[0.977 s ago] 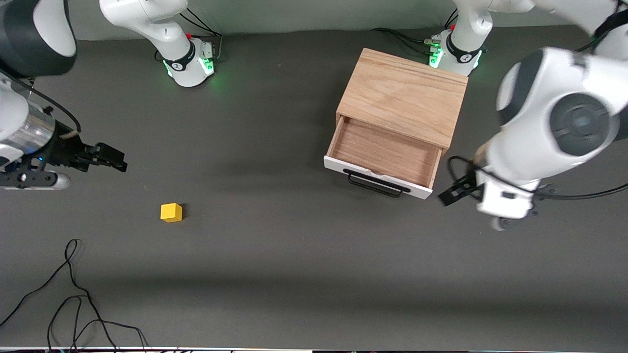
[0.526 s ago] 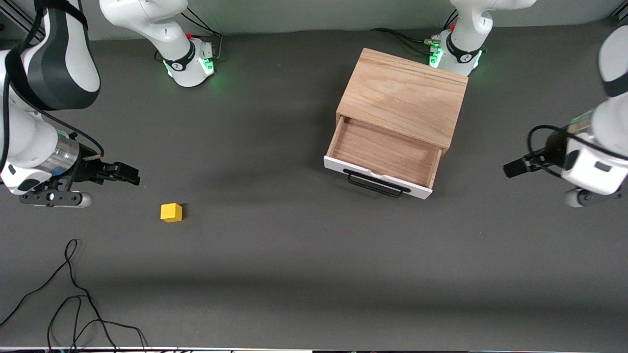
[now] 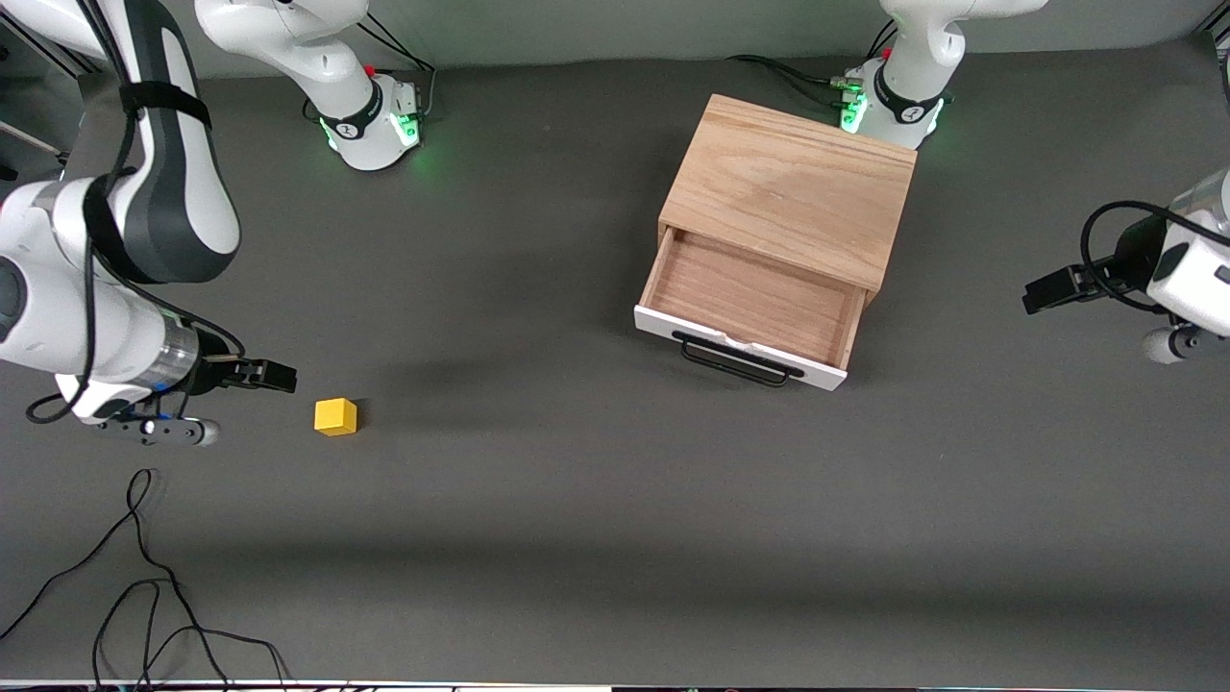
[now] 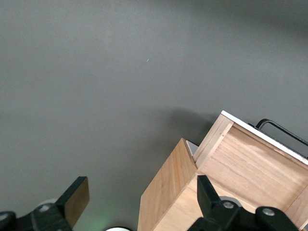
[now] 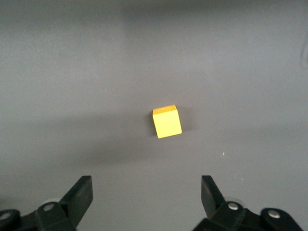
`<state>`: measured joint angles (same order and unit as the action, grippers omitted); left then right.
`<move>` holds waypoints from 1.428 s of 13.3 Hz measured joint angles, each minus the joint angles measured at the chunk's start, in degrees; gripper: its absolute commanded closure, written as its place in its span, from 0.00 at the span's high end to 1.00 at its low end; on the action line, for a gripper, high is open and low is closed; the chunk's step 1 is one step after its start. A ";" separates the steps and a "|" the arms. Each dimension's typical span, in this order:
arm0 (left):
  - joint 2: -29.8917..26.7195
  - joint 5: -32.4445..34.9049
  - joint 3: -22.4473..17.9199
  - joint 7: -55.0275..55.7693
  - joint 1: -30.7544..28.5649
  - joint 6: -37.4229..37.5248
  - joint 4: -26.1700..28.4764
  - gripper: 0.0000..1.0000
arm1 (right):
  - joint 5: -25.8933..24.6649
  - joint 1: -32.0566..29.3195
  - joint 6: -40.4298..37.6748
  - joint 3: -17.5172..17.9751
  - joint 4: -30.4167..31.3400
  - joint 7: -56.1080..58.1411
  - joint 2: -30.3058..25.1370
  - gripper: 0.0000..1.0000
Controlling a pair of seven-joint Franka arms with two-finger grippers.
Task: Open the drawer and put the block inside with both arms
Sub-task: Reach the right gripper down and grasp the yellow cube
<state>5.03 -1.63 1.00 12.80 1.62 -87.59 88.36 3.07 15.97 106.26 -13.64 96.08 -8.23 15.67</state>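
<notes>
Nearest the front camera, at the right arm's end of the tabletop (image 3: 577, 538), a loose black cable (image 3: 144, 577) lies in loops on the dark grey surface. Farther from the camera than the cable sits the block (image 3: 335, 417), a small yellow cube resting flat on the bare tabletop, well apart from the drawer. Just beside it, toward the right arm's end, hangs the right tool (image 3: 274, 376), high over the tabletop and not touching the cube. In the right wrist view its two black fingers (image 5: 79, 197) stand wide apart with nothing between them, and the block (image 5: 167, 121) lies on the tabletop ahead of the gap.

Toward the left arm's end, and farther from the camera than the block, the drawer (image 3: 750, 308) stands pulled out of its light oak cabinet (image 3: 793, 187). Its white front panel and black wire handle (image 3: 738, 360) face the camera, and its light wood interior holds nothing.

The left tool (image 3: 1047, 288) hangs over bare tabletop at the left arm's end, beside the cabinet and well apart from it. The left wrist view shows its fingers (image 4: 77, 198) spread and released, gripping nothing, with the open drawer (image 4: 255, 168) and a corner of the cabinet below.

Farthest from the camera, the two green-lit round bases (image 3: 370, 120) stand along the edge.
</notes>
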 measured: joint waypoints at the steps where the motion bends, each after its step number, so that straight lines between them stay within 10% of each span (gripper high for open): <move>1: -0.81 -0.03 -0.04 -0.41 0.02 -0.56 0.88 1.00 | 0.00 -0.02 2.05 -0.06 0.94 0.00 0.15 1.00; 13: -1.51 -0.09 -3.08 -10.54 3.02 -1.83 1.82 1.00 | -0.01 -0.04 41.53 -0.08 28.05 4.76 2.19 1.00; 19: -1.51 -0.08 -2.91 -10.93 3.08 -1.98 1.82 1.00 | 0.00 -0.05 49.69 -0.08 29.39 5.33 7.88 1.00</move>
<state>3.52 -1.70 -1.91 1.87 4.69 -89.57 90.18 3.07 15.92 155.95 -13.73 125.46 -2.90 23.55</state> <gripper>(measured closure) 0.000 0.000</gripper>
